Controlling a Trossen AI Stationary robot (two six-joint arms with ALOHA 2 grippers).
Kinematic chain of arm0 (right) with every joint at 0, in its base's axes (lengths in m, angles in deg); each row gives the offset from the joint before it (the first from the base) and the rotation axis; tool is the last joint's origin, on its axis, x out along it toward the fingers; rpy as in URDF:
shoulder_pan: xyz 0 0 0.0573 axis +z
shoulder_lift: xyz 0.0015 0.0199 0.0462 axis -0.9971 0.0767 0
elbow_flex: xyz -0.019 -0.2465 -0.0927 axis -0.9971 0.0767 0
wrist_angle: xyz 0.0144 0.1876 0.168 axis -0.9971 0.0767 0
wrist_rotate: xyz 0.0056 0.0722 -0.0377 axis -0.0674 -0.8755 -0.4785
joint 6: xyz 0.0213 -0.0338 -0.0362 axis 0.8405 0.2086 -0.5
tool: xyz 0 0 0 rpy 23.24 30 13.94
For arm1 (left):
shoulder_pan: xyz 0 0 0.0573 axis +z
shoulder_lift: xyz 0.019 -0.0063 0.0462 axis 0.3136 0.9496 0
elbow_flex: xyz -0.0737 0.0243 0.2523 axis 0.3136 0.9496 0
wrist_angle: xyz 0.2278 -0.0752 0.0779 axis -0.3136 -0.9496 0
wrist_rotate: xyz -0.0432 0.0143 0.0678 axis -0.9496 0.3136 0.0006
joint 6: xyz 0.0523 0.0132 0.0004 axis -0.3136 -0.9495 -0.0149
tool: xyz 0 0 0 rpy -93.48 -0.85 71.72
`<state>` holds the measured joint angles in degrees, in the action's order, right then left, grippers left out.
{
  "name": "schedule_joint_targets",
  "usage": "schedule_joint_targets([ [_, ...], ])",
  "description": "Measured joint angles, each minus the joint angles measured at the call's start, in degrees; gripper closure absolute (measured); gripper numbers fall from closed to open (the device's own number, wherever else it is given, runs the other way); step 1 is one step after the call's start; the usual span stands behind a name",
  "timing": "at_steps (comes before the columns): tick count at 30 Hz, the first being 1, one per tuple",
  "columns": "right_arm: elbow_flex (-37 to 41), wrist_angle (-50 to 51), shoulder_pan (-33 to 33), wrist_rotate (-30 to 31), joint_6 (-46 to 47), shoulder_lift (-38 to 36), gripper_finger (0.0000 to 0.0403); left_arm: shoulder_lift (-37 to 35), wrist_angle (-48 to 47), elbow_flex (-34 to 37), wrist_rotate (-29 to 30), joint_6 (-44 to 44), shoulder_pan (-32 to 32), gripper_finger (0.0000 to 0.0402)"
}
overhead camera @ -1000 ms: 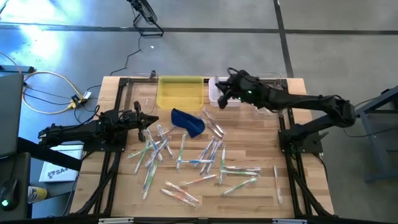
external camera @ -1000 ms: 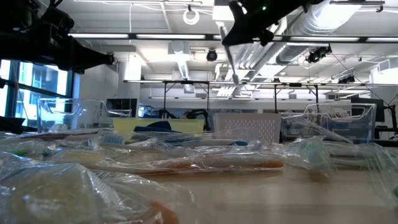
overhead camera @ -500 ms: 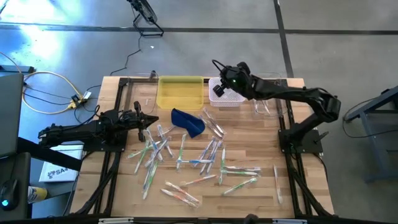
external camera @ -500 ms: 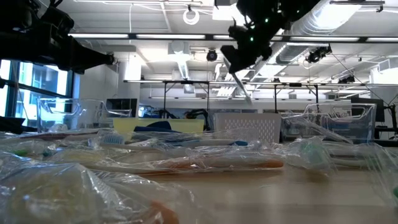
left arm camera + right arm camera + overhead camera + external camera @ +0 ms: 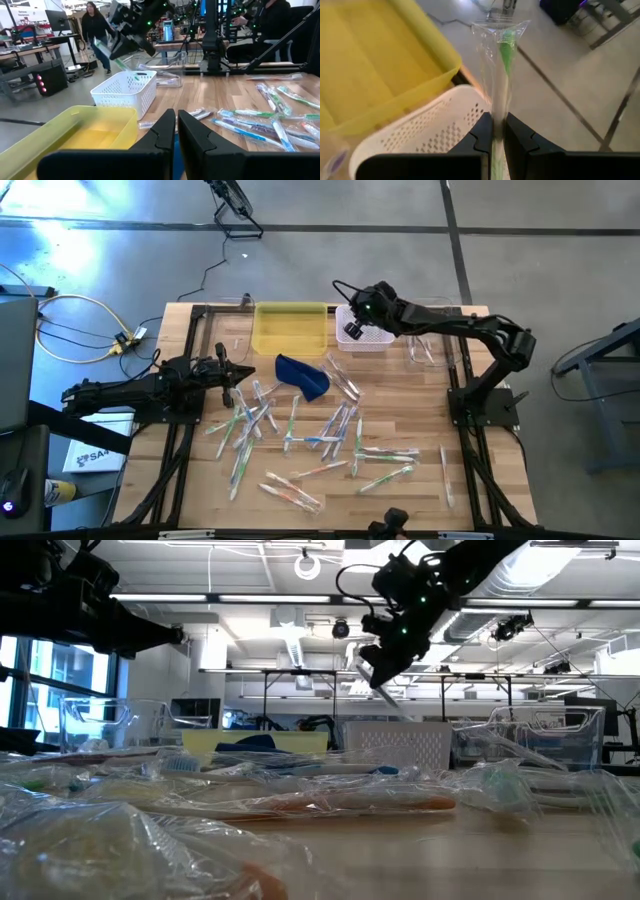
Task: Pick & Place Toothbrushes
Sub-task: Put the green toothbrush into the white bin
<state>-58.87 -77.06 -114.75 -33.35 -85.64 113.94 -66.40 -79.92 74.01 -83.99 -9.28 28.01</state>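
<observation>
Right gripper [image 5: 494, 132], closed on one wrapped toothbrush [image 5: 501, 75] — clear sleeve, green head — poised over the white basket [image 5: 362, 338] beside the yellow tray [image 5: 290, 330]. Left gripper [image 5: 226, 370], shut and empty, waits at the table's left edge. Delivery looks barely begun — nearly all toothbrushes [image 5: 330, 435] lie scattered across mid-table, awaiting transfer.

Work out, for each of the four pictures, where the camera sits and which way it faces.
High: overhead, looking down; both arms, white basket.
Low: at tabletop height, looking level across; right gripper above.
Left wrist: on the left arm, facing the yellow tray; shut left gripper.
Right wrist: on the right arm, over the basket; fingers pinch a green toothbrush.
All four show the basket.
</observation>
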Motion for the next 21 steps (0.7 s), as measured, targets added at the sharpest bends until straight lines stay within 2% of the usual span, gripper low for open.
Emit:
schedule_joint_targets([
  [13,0.1,4.2,-1.8,-3.1,-0.4,0.0,0.0386,0.0,-0.5,0.0,1.5,0.0,0.0,0.0385],
  [21,0.1,5.8,-3.0,-9.3,-1.8,1.0,0.0386,0.0,-0.5,0.0,1.5,0.0,0.0,0.0385],
])
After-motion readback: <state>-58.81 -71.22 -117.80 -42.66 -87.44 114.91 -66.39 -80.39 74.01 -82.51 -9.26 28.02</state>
